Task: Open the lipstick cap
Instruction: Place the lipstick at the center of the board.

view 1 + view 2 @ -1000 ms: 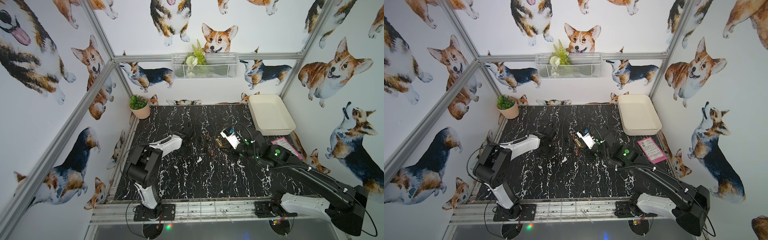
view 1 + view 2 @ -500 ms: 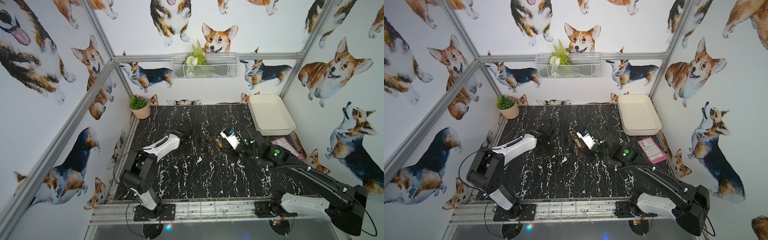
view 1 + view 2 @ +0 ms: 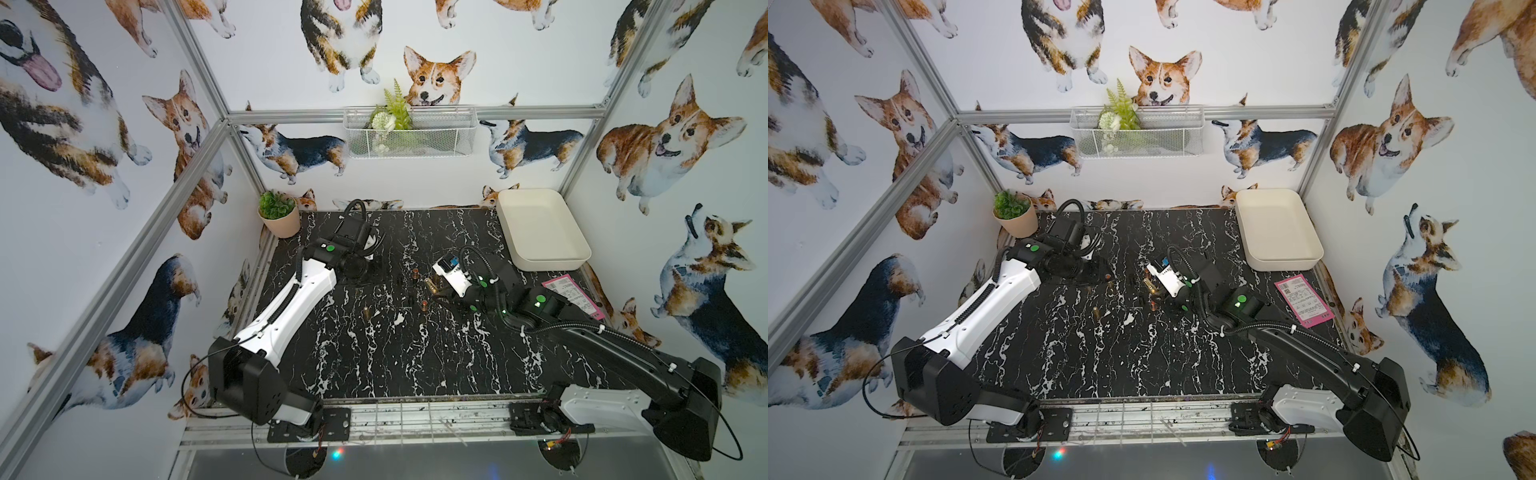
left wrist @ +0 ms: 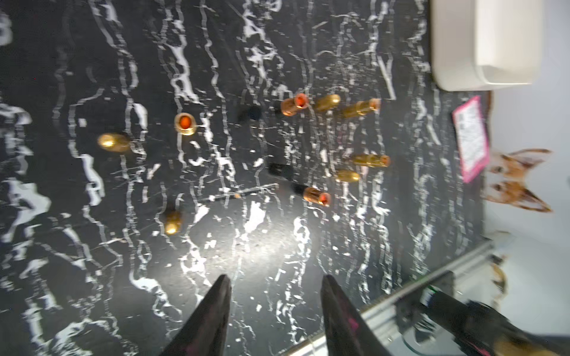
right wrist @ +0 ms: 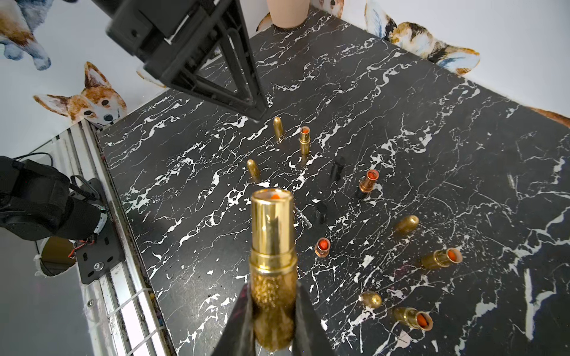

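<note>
The right claw (image 5: 273, 289) pinches the glittery base of a gold lipstick (image 5: 271, 228) and holds it off the counter (image 3: 374, 353) near the middle, with the open end turned away from the claw. Orange pigment shows at the tube's mouth and no cap sits on it, so the pull itself looks done. The left claw (image 4: 276, 279) hangs above the back of the counter, left of centre, jaws spread with nothing between them. Loose gold caps (image 5: 278, 128) sit on the counter among other uncapped lipsticks (image 5: 368, 180), one of them near the left claw's tip. Which cap belongs to the held tube cannot be told.

The step in hand appears to be the finish: the cap is off and the tube is not yet put down. The next move calls for the right claw to lower the tube upright onto a bare patch of counter, clear of the standing tubes and caps. It should loosen its pinch only once the base rests flat, since so narrow a tube would likely tip.
</note>
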{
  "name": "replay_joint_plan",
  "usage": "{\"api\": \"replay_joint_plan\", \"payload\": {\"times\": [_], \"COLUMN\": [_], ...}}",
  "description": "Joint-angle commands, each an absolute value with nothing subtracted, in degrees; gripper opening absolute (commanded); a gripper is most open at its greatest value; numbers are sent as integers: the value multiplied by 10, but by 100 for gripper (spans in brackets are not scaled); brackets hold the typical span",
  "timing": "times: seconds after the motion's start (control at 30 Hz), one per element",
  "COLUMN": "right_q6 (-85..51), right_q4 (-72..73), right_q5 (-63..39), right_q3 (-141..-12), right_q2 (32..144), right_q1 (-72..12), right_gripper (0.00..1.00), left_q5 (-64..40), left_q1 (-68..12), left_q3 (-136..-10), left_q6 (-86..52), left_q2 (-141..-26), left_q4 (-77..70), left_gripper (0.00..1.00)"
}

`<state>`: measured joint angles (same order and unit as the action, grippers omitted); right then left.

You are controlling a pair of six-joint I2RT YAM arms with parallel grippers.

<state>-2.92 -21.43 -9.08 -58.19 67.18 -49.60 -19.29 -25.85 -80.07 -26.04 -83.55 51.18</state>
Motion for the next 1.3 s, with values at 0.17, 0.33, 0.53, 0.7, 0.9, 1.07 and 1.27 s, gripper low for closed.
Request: {"api": "replay_joint_plan", "payload": {"times": [0.17, 0.33, 0.53, 0.7, 0.9, 1.07, 1.27], "right_q6": [-32, -36, -36, -31, -18, -8, -4], "right_q4": [-169, -167, -166, -170, -179, -187, -188], "right_q5": [-116, -119, -121, -122, -114, -106, -99], "right_q3": [-594, -597, -600, -608, -619, -623, -623], "right_q2": [695, 703, 711, 718, 725, 728, 729], "right_q1": [-497, -498, -500, -503, -509, -512, -513], "right_gripper": [9, 9, 9, 9, 9, 9, 9], "left_q5": [-416, -476, -498, -494, -490, -488, -490], "left_q1": [-258, -260, -270, -281, -284, -285, -287], "left_q3": [-810, -812, -816, -817, -835, -841, -844], "left_q6": [-286, -303, -302, -290, -274, -262, -261], "left_q2": [-815, -817, -829, -843, -859, -864, -867], "left_q4": [470, 444, 439, 449, 468, 482, 486], "left_gripper": [49, 49, 49, 49, 44, 34, 30]}}
